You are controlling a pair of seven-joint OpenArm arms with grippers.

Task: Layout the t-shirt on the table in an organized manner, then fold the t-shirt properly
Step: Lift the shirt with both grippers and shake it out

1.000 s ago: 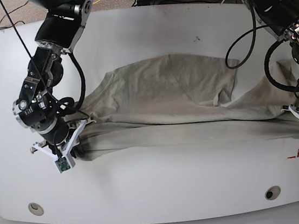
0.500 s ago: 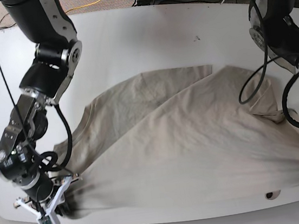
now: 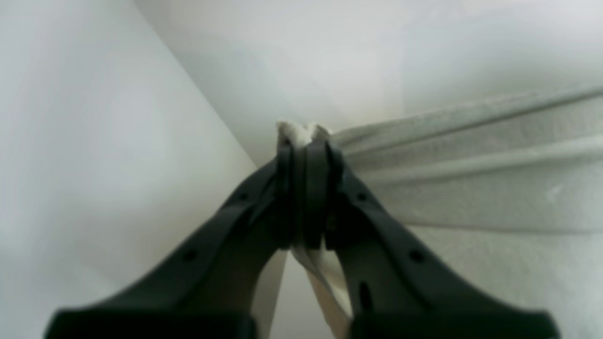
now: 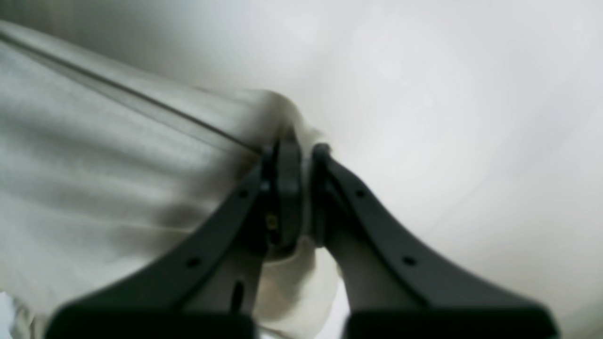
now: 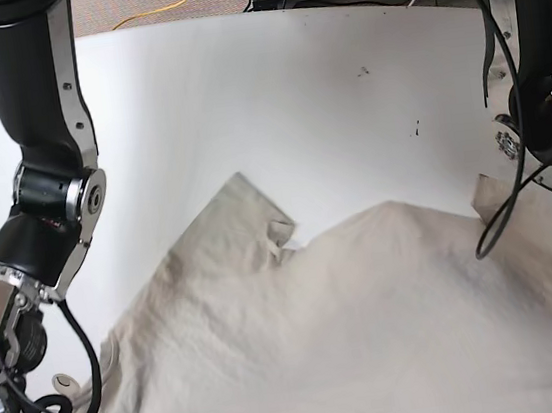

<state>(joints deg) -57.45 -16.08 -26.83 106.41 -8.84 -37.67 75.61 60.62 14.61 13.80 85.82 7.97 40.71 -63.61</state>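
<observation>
I am clamping both grippers on the t-shirt [image 5: 371, 326]: my left gripper [image 3: 304, 155] has its jaws pressed together on a small bunched tuft of fabric, and my right gripper [image 4: 297, 160] is pinching a rolled fold at the garment's edge. Between the two grips the cloth is running taut in long straight ridges. To do this spreading step well, I judge I should be keeping both pinches firm and the pull even, so the shirt is dragged flat toward the near edge of the table [image 5: 291, 84] without one side slipping or twisting.

The fabric is soft, matte, pale sage cotton, draping in shallow creases. In the base view it is covering most of the near half of the table, reaching to the near edge and out of frame. Farther in, a sleeve [image 5: 246, 205] is pointing toward the table's middle, lying flat. Beyond it the glossy white tabletop is lying bare up to the far edge.
</observation>
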